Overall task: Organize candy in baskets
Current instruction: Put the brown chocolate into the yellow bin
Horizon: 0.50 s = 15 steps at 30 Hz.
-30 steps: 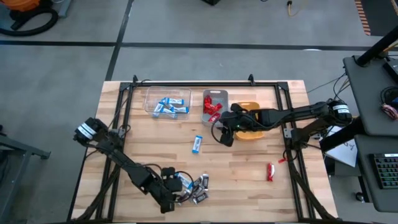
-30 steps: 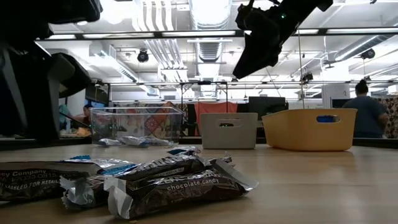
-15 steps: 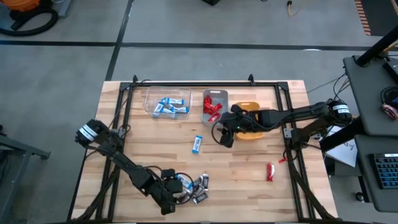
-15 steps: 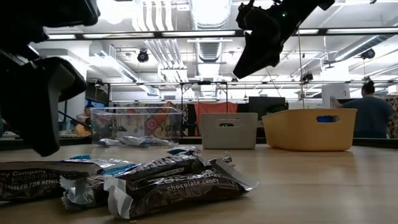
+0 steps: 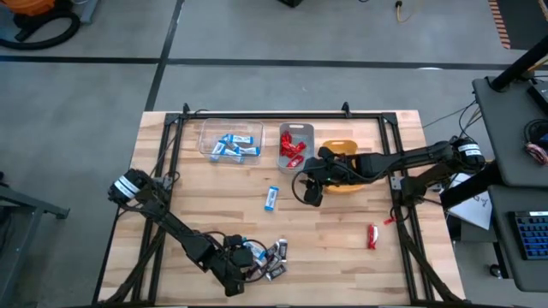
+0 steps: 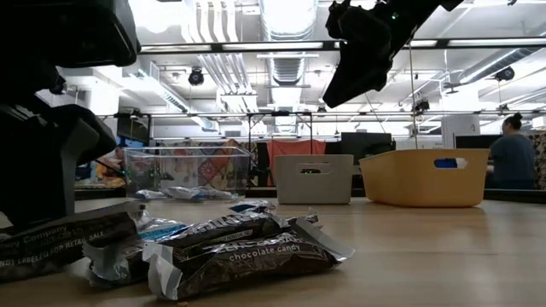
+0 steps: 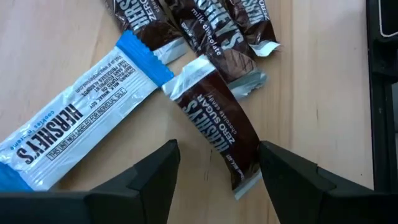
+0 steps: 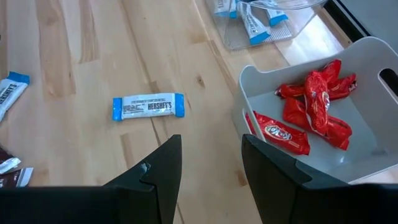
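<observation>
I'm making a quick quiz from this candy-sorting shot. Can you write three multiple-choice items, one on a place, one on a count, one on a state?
1. Where do the red candies lie?
A. in the grey bin
B. in the clear bin
C. in the yellow bin

2. How many red candies lie loose on the table?
A. none
B. one
C. three

3. How is the left claw set?
A. shut on a blue bar
B. shut and empty
C. open over a brown bar

Answers:
1 A: the right wrist view shows them in the grey bin.
2 B: the high view shows a single loose red candy near the right edge.
3 C: the left wrist view shows its fingers spread on either side of the bar.
</observation>
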Motion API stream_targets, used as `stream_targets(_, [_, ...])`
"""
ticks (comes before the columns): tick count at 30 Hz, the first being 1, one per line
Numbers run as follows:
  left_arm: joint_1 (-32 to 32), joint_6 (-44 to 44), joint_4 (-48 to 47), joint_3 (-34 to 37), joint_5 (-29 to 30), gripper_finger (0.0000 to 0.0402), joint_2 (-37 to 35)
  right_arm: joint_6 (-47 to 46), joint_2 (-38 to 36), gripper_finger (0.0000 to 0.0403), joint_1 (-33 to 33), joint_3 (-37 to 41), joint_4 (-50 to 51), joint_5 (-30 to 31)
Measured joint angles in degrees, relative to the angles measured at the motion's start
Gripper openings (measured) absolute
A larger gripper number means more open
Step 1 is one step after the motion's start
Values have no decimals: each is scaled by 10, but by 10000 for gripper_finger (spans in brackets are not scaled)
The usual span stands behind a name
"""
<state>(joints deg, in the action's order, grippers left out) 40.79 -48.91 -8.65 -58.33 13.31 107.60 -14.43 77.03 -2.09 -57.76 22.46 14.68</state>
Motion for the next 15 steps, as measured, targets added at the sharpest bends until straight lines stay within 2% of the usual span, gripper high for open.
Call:
stream_targets(6, [0,-11,1,-1,6,181,6,-1,0,160,-4,0,0,2])
stream_targets(15, [0,-6,8,-1,-3,47,8,-2,0,160,-7,0,0,4])
